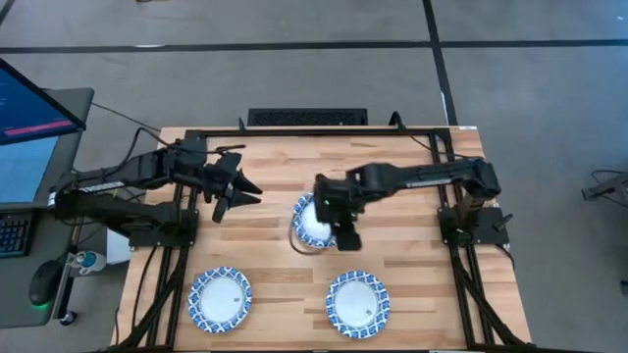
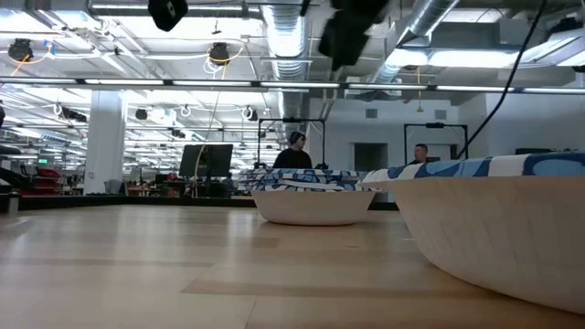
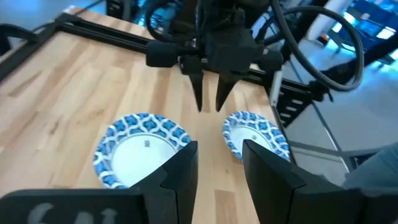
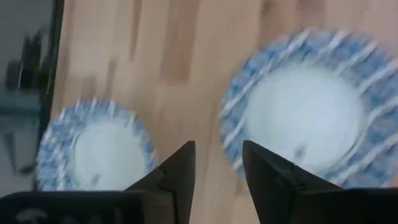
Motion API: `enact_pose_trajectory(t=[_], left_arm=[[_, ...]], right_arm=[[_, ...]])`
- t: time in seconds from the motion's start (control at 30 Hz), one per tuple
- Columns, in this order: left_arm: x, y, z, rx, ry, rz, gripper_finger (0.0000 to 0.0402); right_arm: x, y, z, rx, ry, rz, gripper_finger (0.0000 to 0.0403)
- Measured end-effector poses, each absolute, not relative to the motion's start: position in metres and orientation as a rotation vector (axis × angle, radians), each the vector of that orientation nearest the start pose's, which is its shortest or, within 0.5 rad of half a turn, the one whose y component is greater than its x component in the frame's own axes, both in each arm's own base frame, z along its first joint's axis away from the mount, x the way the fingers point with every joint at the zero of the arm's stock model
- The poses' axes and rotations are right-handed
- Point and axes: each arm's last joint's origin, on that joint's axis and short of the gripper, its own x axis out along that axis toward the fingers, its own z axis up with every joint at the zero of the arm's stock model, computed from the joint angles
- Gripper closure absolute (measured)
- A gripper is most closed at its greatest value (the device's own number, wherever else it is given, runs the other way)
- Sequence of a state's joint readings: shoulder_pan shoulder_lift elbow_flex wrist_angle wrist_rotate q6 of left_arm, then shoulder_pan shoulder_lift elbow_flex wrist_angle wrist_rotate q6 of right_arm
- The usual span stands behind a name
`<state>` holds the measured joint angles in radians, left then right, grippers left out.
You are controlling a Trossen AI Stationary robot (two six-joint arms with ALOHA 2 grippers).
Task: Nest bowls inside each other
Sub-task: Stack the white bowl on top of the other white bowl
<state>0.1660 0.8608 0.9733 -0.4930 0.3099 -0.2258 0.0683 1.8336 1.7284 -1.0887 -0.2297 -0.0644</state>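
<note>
Three spots with blue-rimmed white bowls show on the table. One bowl (image 1: 310,226) sits mid-table; whether others lie nested in it I cannot tell. A second bowl (image 1: 220,297) rests near the near edge on the left, a third (image 1: 357,304) on the right. My right gripper (image 1: 343,235) (image 4: 217,162) hangs open above the mid-table bowl's right rim, fingers pointing down, holding nothing. It also shows in the left wrist view (image 3: 210,102), above and between two bowls (image 3: 142,149) (image 3: 255,134). My left gripper (image 1: 245,191) (image 3: 219,158) waits open in the air, left of the middle bowl.
Black frame rails (image 1: 314,132) run along the table's far edge and down both sides. Bare wood (image 1: 285,294) lies between the two near bowls. A monitor and keyboard (image 1: 20,147) stand off the left side. In the low view, people (image 2: 294,151) stand far behind the table.
</note>
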Motion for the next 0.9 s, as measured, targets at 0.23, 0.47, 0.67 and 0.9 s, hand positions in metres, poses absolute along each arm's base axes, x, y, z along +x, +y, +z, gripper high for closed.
enact_pose_trajectory(t=[0.23, 0.47, 0.67, 0.9], left_arm=[[0.172, 0.01, 0.358, -0.315, 0.37, -0.153, 0.0285], [0.171, 0.004, 0.358, -0.298, 0.383, -0.188, 0.0285], [0.168, 0.002, 0.351, -0.265, 0.458, -0.221, 0.0285], [0.165, 0.001, 0.345, -0.219, 0.518, -0.232, 0.0285]], right_arm=[[0.346, 0.077, 0.279, 0.083, 1.295, 0.328, 0.025], [0.324, 0.121, 0.249, 0.003, 1.385, 0.42, 0.0252], [0.327, 0.138, 0.229, 0.027, 1.44, 0.391, 0.0254], [0.336, 0.134, 0.207, 0.079, 1.512, 0.332, 0.025]])
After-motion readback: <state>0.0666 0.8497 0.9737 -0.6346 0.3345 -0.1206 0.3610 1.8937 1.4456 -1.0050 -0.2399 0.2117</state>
